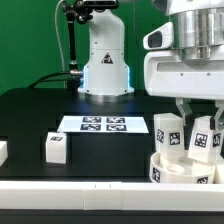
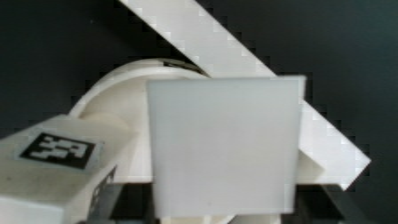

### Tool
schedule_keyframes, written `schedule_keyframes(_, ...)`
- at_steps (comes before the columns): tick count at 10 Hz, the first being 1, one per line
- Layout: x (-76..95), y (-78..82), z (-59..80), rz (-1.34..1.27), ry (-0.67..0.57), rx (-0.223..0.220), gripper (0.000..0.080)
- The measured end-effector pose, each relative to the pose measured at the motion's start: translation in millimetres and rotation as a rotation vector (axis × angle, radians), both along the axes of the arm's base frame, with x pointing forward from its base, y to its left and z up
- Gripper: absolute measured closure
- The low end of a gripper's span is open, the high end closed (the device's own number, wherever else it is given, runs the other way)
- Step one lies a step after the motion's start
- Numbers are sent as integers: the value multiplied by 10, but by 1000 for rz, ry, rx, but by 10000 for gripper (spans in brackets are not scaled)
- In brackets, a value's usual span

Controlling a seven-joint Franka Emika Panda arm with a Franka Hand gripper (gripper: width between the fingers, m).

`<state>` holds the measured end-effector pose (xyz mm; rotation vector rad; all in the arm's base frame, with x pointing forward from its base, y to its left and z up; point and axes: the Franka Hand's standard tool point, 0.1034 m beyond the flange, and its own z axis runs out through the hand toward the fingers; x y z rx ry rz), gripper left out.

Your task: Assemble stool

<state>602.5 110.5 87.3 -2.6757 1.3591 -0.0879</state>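
The white round seat (image 1: pixel 178 170) lies at the exterior view's lower right. One tagged leg (image 1: pixel 165 132) stands on it. My gripper (image 1: pixel 199 120) is shut on a second tagged leg (image 1: pixel 203 136) and holds it upright over the seat, beside the first leg. In the wrist view the held leg (image 2: pixel 222 140) fills the middle between my dark fingers (image 2: pixel 121 196), with the seat (image 2: pixel 121 92) behind it and the other leg's tag (image 2: pixel 57 150) beside it. A third leg (image 1: pixel 55 146) lies loose on the table at the exterior view's left.
The marker board (image 1: pixel 100 124) lies flat mid-table in front of the robot base (image 1: pixel 103 60). A long white rail (image 1: pixel 90 185) runs along the front edge, and one crosses the wrist view (image 2: pixel 187 35). A small white piece (image 1: pixel 3 152) sits at the far left edge.
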Motion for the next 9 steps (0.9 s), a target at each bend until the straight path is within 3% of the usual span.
schedule_keyframes(5,-3,25,0,-295,31,56,466)
schedule_keyframes(9,11,-74,-22,-725,33,198,466)
